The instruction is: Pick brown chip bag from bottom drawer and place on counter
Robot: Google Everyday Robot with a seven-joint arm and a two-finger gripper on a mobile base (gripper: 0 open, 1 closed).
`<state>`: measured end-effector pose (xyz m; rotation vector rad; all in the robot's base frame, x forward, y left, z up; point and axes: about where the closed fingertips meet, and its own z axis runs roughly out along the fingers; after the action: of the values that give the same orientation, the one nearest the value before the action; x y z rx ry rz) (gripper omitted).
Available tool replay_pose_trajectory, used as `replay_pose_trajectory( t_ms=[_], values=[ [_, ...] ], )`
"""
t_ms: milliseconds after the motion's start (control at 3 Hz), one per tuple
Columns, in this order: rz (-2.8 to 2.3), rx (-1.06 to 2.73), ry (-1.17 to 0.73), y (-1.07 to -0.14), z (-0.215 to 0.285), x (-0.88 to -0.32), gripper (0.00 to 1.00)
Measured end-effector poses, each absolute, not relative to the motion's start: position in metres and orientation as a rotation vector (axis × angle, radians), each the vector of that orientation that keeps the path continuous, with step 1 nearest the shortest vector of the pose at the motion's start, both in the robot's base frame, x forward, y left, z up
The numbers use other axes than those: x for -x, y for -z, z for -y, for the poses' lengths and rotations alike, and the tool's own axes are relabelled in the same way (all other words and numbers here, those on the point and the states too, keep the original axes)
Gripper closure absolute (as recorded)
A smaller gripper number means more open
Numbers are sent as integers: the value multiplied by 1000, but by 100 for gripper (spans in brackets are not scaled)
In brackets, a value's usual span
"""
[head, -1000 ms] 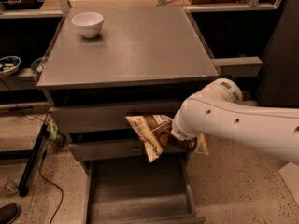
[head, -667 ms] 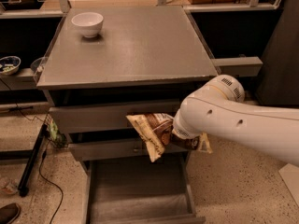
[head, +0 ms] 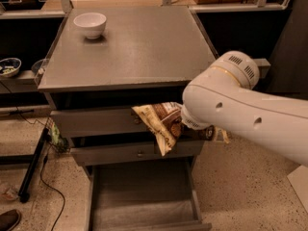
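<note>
Nearest the camera is the bottom drawer point(head: 144, 196), pulled out, with a plain grey floor and its front edge cut off by the bottom of the frame. A dark shoe tip point(head: 8, 219) pokes in at the lower left corner, with a black cable point(head: 45, 177) snaking over the speckled floor near it.

The big white arm point(head: 240, 109) comes in from the right and runs off the frame edge. Its rounded end sits right over the gripper point(head: 204, 132), so all I get is a dark bit tucked under it, in front of the upper drawers. The gripper is shut on the chip bag.

The brown chip bag point(head: 161, 121) is up off the drawer floor, sticking out left from under the arm's end and hanging tilted across the two upper drawer fronts point(head: 96, 121). The middle of the bag is hidden by the arm. There's print on its dark brown band, but I can't read any of it.

Further back, the counter point(head: 139, 47) has a white bowl point(head: 90, 24) near its far left corner. A small patterned bowl point(head: 8, 66) sits on a dark shelf off to the left, partly cut off.
</note>
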<state>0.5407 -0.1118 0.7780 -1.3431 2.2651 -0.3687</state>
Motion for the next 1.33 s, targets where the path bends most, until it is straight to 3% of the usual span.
replay_pose_trajectory(
  t_ms=[1333],
  values=[
    [-2242, 1241, 530, -842, 145, -567, 100]
  ],
)
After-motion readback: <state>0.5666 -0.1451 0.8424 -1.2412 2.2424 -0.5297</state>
